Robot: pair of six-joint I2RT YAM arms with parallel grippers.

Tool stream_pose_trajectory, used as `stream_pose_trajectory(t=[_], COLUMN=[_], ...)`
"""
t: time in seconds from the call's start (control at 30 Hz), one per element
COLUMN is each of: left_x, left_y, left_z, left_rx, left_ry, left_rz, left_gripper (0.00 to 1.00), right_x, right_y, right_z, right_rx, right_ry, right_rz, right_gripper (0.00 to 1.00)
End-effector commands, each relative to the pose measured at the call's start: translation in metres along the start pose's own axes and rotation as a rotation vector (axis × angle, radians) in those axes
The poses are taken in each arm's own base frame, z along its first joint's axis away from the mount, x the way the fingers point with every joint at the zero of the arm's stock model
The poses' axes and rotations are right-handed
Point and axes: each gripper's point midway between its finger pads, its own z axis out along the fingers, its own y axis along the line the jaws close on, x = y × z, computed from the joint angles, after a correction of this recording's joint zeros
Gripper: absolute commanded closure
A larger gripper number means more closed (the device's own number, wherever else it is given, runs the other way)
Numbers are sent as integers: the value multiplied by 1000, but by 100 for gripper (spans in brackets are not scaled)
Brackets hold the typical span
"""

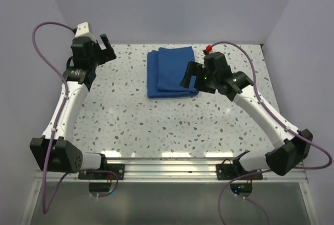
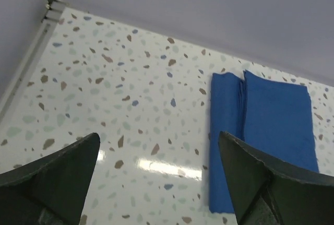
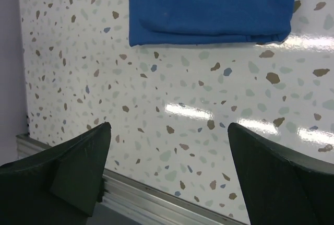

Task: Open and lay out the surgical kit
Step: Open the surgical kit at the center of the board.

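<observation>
opening step, not yet begun. folded blue surgical kit (image 1: pixel 171 72) flat on the speckled table (image 1: pixel 130 120), near the far edge and about midway along it, nothing of its contents showing. right gripper (image 1: pixel 191 77) hovering by the bundle's right edge, jaws spread wide, pinching nothing. left gripper (image 1: pixel 108 47) well apart, near the far left corner, jaws likewise spread and empty. next, probably: lower one gripper to a loose top flap, pinch that layer alone, peel outward without dragging the whole bundle.
</observation>
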Motion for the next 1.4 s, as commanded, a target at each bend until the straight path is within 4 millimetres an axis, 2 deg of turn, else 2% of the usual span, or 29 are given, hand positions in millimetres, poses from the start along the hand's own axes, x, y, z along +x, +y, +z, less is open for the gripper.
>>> stream_pose_trajectory(t=[0.0,0.03,0.07,0.1,0.13,0.17,0.2,0.23,0.27,0.3,0.33,0.37,0.43,0.5,0.53,0.6,0.63,0.73,0.77,0.87,0.93,1.07,1.17,1.2,1.27,1.3,1.37], left_x=[-6,7,11,27,76,97,118,140,169,184,192,203,205,197,197,196,198,202,201,204,210,207,202,200,199,198,200], left_y=[-26,-47,-55,-59,-59,-56,-56,-57,-63,-59,-52,-39,-28,-28,-28,-29,-30,-27,-27,-24,-21,-15,-15,-16,-15,-16,-15], left_z=[-49,-53,-67,-70,-63,-63,-61,-60,-56,-53,-52,-42,-41,-45,-46,-50,-53,-58,-61,-69,-74,-75,-72,-72,-71,-70,-68], left_rx=[146,285,362,407,474,486,503,515,567,552,489,409,351,352,352,360,364,354,359,358,348,322,315,316,313,313,308], left_ry=[48,63,50,66,127,181,246,327,457,532,612,630,626,593,591,592,607,629,622,619,628,613,602,599,599,596,600], left_rz=[-95,-110,-119,-118,-151,-215,-231,-239,-229,-216,-204,-176,-159,-152,-154,-160,-161,-156,-151,-153,-152,-129,-121,-121,-119,-118,-115], left_gripper=[0,0,0,0,0,0,0,0,0,0,0,0,0,0,0,0,0,0,0,0,0,0,0,0,0,0,0], right_x=[4,-6,-8,-12,-24,-26,-21,-32,-34,-26,-33,-32,-23,-16,-9,-4,1,6,14,23,29,43,60,67,74,76,78], right_y=[19,33,34,39,55,58,55,71,73,64,75,75,76,78,79,77,70,65,57,43,35,5,-22,-31,-38,-40,-41], right_z=[16,16,28,34,30,36,59,54,61,89,87,94,123,141,159,176,193,215,228,248,255,264,268,269,270,270,272], right_rx=[-52,-80,-59,-55,-75,-59,-6,0,24,96,94,109,137,149,160,178,209,238,265,316,345,454,544,568,583,590,590], right_ry=[99,76,83,77,55,64,105,94,97,134,127,138,185,206,214,212,215,205,213,214,224,252,302,321,339,346,351], right_rz=[-43,-52,-50,-55,-70,-101,-128,-167,-222,-258,-279,-295,-306,-319,-332,-341,-341,-331,-326,-321,-330,-374,-414,-421,-428,-427,-431], right_gripper=[2,2,2,1,1,2,2,1,2,2,2,2,4,4,4,4,5,5,5,5,6,11,25,41,58,73,85])
